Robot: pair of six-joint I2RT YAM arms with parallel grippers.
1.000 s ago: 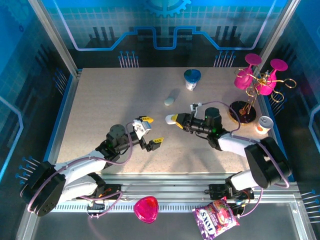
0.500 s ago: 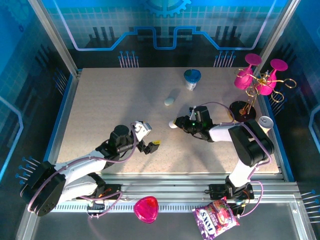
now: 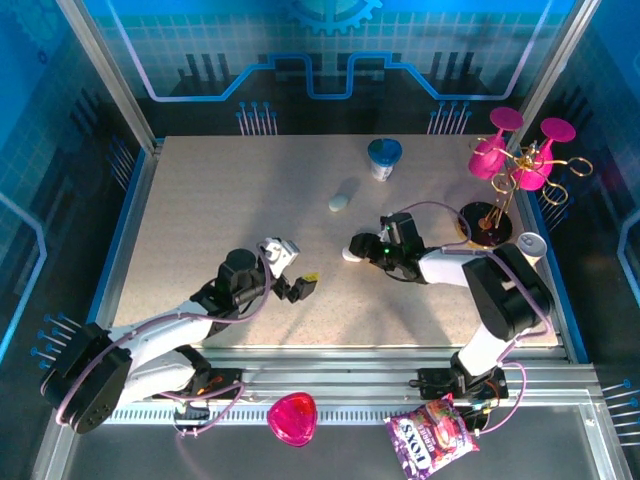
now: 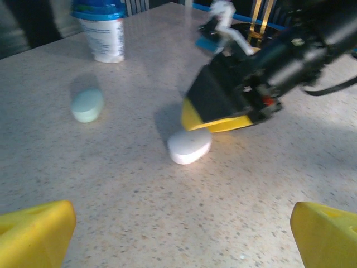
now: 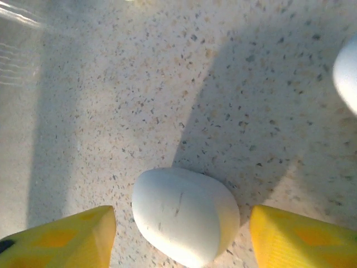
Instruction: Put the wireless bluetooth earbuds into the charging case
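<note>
A closed white pebble-shaped charging case lies flat on the speckled table. My right gripper is open and low over the table. Its yellow fingers stand on either side of the case with a gap on each side. From above, the case sits at the tip of the right gripper. My left gripper is open and empty, facing the case from a short way off. The earbuds are out of view.
A pale green case lies farther back, with a blue-lidded cup behind it. A rack of pink glasses and a can stand at the right. A pink dish and a snack bag lie off the front edge.
The right gripper came down with the white case, set it on the table and opened its jaws. The left gripper drew back a little towards its base.
</note>
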